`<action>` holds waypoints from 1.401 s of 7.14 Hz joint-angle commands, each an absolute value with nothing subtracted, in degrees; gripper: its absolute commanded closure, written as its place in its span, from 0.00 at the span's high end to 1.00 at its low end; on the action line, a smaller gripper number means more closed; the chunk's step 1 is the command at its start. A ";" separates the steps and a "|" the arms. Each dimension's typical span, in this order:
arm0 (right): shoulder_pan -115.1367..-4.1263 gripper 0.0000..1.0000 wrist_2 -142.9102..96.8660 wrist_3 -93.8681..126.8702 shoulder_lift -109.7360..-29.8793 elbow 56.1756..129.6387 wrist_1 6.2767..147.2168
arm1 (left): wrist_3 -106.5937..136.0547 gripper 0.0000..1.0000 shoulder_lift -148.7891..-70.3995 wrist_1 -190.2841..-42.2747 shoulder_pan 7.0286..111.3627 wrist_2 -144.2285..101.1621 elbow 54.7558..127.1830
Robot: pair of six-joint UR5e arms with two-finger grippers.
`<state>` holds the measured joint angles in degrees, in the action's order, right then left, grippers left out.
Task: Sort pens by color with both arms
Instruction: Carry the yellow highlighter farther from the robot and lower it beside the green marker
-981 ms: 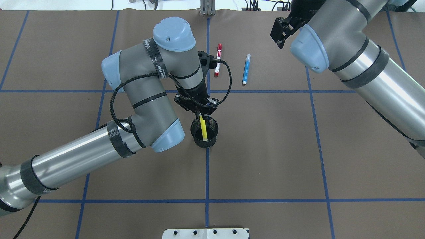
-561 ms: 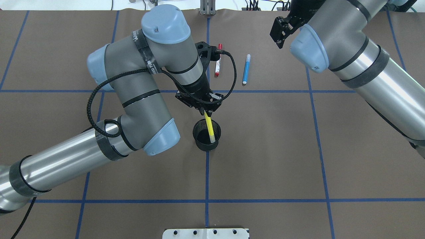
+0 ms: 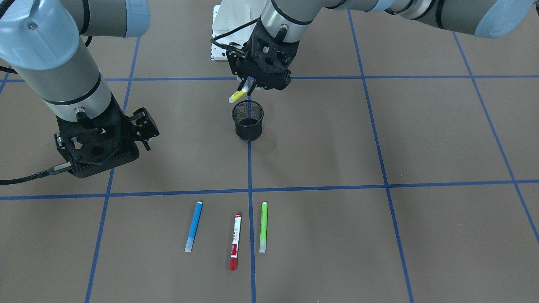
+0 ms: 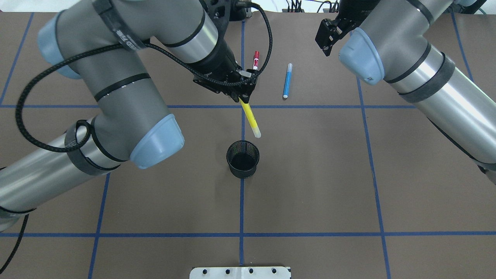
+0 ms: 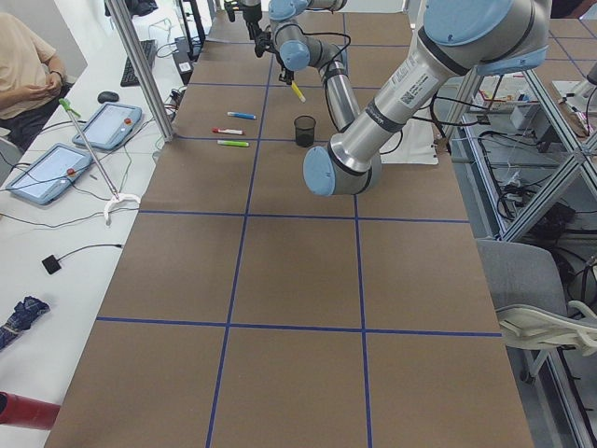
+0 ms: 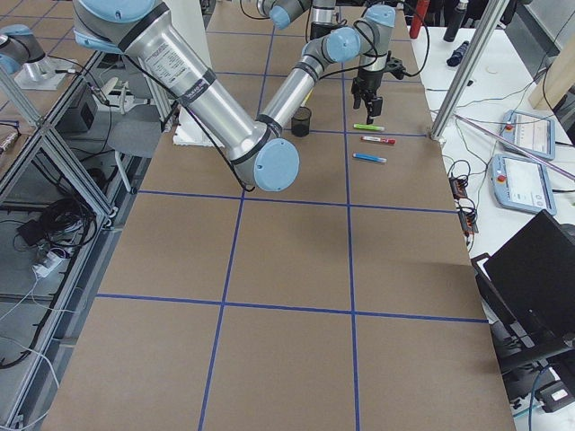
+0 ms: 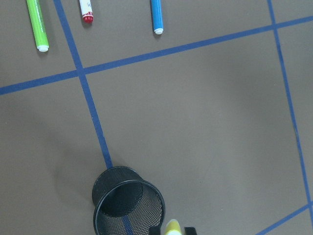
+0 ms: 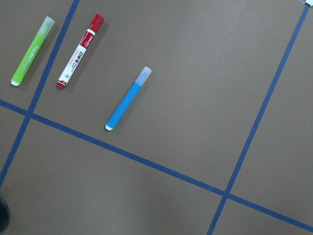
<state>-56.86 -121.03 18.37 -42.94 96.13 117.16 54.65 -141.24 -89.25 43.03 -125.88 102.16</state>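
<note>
Brown table (image 4: 310, 174), blue tape grid. Up in the air, tilted, just above the black mesh cup (image 4: 243, 159): yellow pen (image 4: 251, 120), pinched tight by the left gripper (image 4: 239, 97). Right gripper (image 3: 145, 122) off to the side, jaws apart, empty. Flat in a row beyond the cup: blue pen (image 3: 193, 226), red-ended pen (image 3: 235, 241), green pen (image 3: 263, 227).

Printed labels on the red-and-white pen and the arms

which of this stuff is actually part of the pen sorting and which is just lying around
Job: yellow pen, held in the left gripper; blue pen; red-and-white pen; green pen; empty black mesh cup.
Just about: tablets on the side bench.
</note>
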 commanded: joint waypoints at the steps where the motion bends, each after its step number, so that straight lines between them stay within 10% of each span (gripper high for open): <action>1: -56.87 1.00 -121.03 18.37 -42.98 96.06 117.16 | 54.14 0.00 -141.15 -91.47 45.09 -113.90 105.20; 10: -56.87 1.00 -121.03 18.55 -43.07 96.15 117.16 | 54.05 0.00 -130.34 -134.54 44.03 -79.38 84.32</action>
